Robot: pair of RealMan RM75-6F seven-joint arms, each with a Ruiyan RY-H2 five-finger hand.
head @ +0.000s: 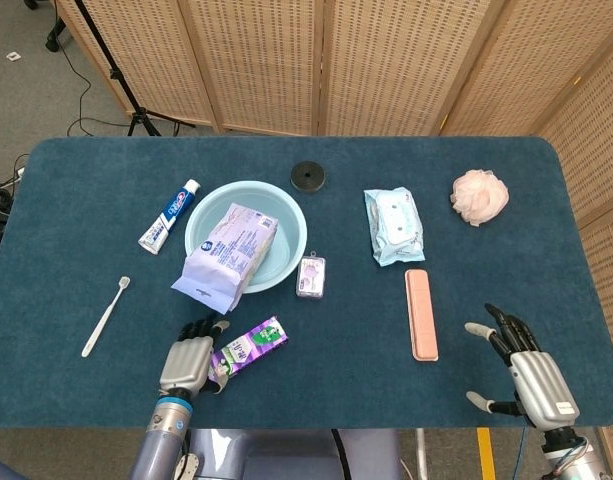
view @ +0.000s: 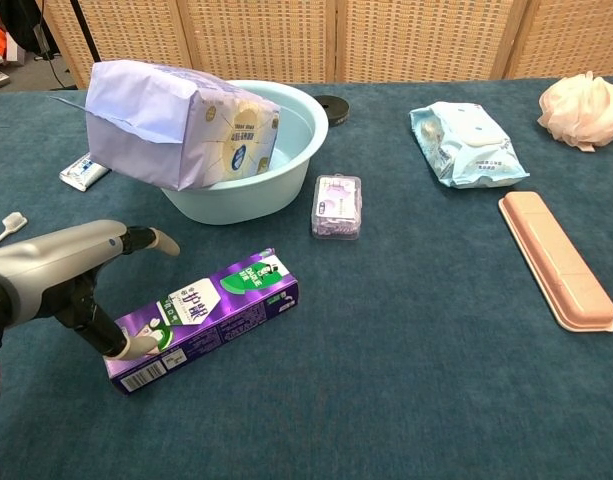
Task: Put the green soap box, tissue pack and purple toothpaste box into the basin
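left hand (view: 76, 285): fingertips touching end of purple cardboard toothpaste box (view: 208, 316), not gripping | right hand (head: 526, 372): fingers spread, holding nothing, above blue surface (head: 366, 350)

Table cloth (head: 386, 390): dark teal. Basin (head: 291, 225): pale blue. Tissue pack (head: 231, 250): lavender, blue print. Toothpaste box (head: 248, 346): purple, green accents, white lettering. Toothpaste tube (head: 169, 216): white, blue, red. Long case (head: 420, 313): salmon pink. Loofah (head: 479, 196): pale pink. Wipes pack (head: 393, 226): light blue. Disc (head: 308, 175): black. Hands (head: 189, 357): silver, black fingers.
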